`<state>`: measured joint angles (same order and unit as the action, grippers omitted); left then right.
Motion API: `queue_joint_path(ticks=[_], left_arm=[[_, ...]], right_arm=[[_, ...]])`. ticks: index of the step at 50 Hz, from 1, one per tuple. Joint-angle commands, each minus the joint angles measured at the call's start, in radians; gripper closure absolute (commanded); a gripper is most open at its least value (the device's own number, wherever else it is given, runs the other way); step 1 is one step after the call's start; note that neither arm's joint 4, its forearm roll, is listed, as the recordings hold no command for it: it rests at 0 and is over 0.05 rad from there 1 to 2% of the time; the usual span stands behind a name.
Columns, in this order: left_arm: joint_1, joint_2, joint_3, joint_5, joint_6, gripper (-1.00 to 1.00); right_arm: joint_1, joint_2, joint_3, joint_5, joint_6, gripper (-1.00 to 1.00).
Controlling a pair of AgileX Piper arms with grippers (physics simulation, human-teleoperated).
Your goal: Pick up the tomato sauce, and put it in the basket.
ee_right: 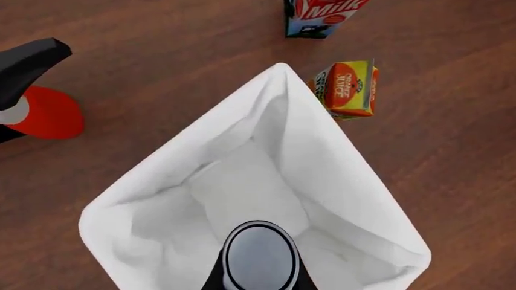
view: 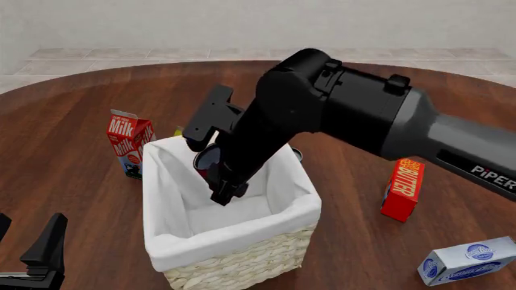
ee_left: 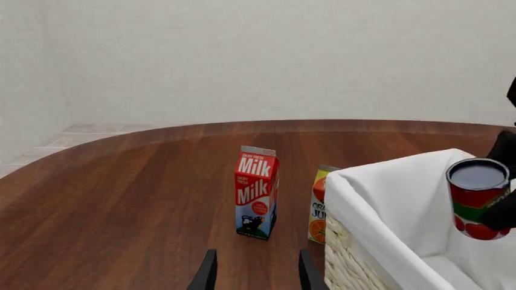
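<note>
The right claw (ee_right: 260, 275) is gripping the one tomato sauce (ee_left: 479, 198) by its sides, its fingers clamped on either side of the can, and is holding it upright above the open mouth of the single basket (view: 241, 266). In the right wrist view the grey lid of the can is showing directly over the white cloth liner, with the basket's floor lying bare beneath it. From the front, the bulky black right arm is covering most of the can, so only a sliver of it is showing inside the basket's rim.

The left claw (ee_left: 251, 272) is sitting low near the counter (view: 72, 181), its two fingers spread apart with nothing between them.

Besides a red can behind the basket, four other packages are standing or lying on the counter, one of each: a milk carton (view: 127, 144) standing just beyond the basket's far left corner, an orange juice carton (ee_right: 348, 88) right beside that same corner (mostly hidden behind the basket in the front view), a red butter box (view: 403, 189) lying flat to the basket's right, and a blue-and-white box (view: 469, 261) lying on its side nearer the camera.
</note>
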<state>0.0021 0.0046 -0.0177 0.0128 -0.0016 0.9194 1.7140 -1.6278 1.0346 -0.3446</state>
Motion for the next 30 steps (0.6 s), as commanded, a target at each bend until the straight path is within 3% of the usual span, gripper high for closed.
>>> queue_joint_path(ticks=[1, 30], left_arm=[[-0.001, -0.003, 0.0, 0.002, 0.001, -1.0], [0.0, -0.003, 0.0, 0.002, 0.002, -1.0]], right_arm=[[0.0, 0.019, 0.02, -0.026, 0.014, 1.0], [0.003, 0.063, 0.04, -0.06, 0.021, 1.0]])
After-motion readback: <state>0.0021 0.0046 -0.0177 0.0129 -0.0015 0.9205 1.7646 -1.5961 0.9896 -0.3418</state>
